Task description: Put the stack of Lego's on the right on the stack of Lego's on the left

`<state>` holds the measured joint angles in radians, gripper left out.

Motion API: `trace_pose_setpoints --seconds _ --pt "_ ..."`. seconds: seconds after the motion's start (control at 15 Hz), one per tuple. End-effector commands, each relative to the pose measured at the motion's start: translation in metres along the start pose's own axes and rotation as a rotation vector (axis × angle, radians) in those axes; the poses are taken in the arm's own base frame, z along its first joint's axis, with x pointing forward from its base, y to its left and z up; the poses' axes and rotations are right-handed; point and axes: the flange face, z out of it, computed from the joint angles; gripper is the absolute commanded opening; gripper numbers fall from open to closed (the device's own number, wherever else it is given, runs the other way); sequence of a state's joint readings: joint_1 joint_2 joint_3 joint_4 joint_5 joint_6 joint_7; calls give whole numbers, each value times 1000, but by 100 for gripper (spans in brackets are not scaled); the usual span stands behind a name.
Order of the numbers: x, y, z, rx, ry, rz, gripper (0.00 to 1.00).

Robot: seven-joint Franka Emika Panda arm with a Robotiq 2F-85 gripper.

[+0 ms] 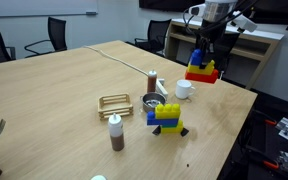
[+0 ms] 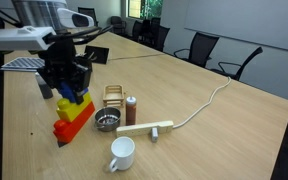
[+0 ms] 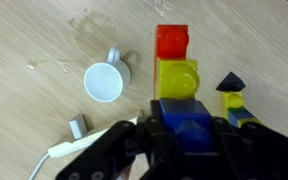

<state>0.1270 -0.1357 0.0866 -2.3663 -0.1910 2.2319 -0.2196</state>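
**A:** Lego stack of red, yellow and blue (image 1: 201, 70): where is it hanging?

**B:** It is hanging in the gripper (image 1: 202, 56), clear of the table (image 1: 64, 80) and close to the white mug (image 1: 184, 89).

**A:** Is the gripper really gripping it?

**B:** Yes. The fingers (image 3: 114, 150) are pinching the blue brick at the top. In the wrist view the yellow and red bricks are showing beyond it.

**A:** And the other one?

**B:** The yellow and blue Lego stack (image 1: 166, 115) is standing on the table, apart from the held one. It is sitting just beside a metal bowl (image 1: 151, 102).
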Motion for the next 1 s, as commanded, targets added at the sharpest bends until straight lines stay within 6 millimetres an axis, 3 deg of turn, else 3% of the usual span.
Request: trace_pose_setpoints --seconds 0.0,0.6,0.93 --pt "23 -8 -10 65 -39 -55 11" --pt "98 -41 -21 127 -102 -171 11" --pt "116 -50 -25 134 -97 -136 11"
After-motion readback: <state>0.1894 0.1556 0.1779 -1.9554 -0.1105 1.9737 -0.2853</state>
